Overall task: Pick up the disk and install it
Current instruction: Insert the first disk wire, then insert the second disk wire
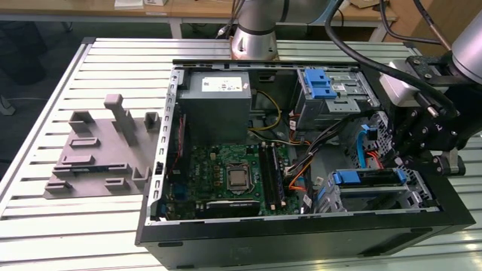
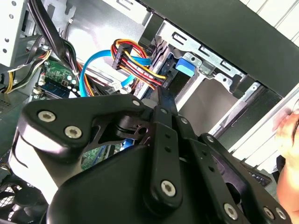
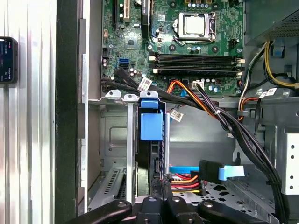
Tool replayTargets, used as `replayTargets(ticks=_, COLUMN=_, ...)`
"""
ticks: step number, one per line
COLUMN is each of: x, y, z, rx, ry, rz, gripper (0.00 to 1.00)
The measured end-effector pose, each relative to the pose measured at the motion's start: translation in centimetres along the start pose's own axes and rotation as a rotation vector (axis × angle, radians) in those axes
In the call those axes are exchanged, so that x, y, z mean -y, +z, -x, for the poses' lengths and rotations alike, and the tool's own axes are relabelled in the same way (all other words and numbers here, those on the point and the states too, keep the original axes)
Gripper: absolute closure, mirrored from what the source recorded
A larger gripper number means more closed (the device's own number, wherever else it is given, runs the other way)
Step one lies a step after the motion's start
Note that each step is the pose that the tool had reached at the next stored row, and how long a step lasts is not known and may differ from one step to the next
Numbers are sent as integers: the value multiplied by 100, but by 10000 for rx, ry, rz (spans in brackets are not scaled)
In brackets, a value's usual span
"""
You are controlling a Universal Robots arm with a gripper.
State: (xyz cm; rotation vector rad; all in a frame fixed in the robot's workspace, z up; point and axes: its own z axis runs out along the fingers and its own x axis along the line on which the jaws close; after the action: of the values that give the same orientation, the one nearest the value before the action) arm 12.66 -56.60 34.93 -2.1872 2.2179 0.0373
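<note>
The disk (image 1: 367,177) stands on edge in the grey drive bay (image 1: 376,195) at the case's corner on the exterior view's right, its blue carrier tab (image 1: 345,177) facing the motherboard. In the first wrist view the disk (image 3: 157,156) is a thin dark slab behind its blue tab (image 3: 152,125). My gripper (image 1: 410,161) hangs just beyond the disk's cable end. Its fingers (image 3: 169,205) are pressed together, shut, with the tips (image 2: 161,95) at or touching the disk's rear edge; I cannot tell which. Nothing is between them.
Red, yellow and orange power wires (image 3: 184,181) and a blue data cable (image 3: 224,171) run beside the fingertips. The motherboard (image 1: 233,178), the grey power-supply box (image 1: 218,107) and an upper bay with a blue latch (image 1: 320,84) share the case. A hand (image 2: 288,154) is nearby. A grey fixture (image 1: 101,149) lies outside.
</note>
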Motion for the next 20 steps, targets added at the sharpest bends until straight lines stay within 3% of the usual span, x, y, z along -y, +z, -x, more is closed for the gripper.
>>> replayTargets(ticks=14, x=-1, y=0, z=0, rx=2, ry=-1, rz=0, gripper=89)
replayTargets(ticks=20, x=-69, y=0, z=-1, rx=1, ry=0, rz=-1, gripper=89)
